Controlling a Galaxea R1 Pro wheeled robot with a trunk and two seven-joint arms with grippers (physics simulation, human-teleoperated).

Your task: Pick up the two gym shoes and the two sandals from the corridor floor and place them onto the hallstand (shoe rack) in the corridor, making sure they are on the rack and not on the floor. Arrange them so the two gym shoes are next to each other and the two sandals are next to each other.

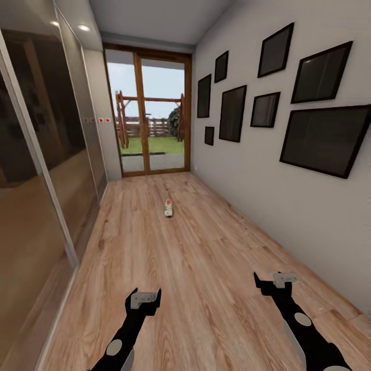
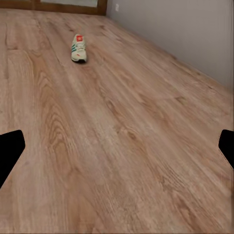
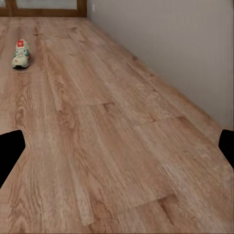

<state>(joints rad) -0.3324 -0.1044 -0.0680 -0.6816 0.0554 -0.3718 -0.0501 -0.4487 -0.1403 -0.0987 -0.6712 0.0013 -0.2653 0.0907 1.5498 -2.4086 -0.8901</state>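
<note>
**APPROACH PHASE: GYM SHOE AHEAD, NOTHING IN GRASP**

Corridor floor (image 1: 216, 268), light wood plank, runs from lower frame up to glazed door (image 1: 147, 123) at upper centre of head view. White wall w/ dark picture frames (image 1: 324, 139) fills right side; glossy sliding panels (image 1: 36, 170) fill left.

Task item: one gym shoe (image 1: 168, 207) lies on floor at frame centre, well apart from both arms. Same shoe sits upper left in both wrist views (image 2: 79, 48) (image 3: 21, 53); white upper, green stripes, red accent. Lengthwise along corridor, upright on sole.

Grippers: left gripper (image 1: 145, 300) at lower left-centre, right gripper (image 1: 278, 282) at lower right. Both hang above floor, jaws spread wide, nothing held; fingertips sit at opposite frame edges in each wrist view.

Step in hand (judgement): travel to first pickup; no shoe placed yet.

Next move req.: drive base fwd until shoe is within reach, lower one arm, align fingers across shoe width, close. Either arm usable; shoe lies approx. between them.
</note>
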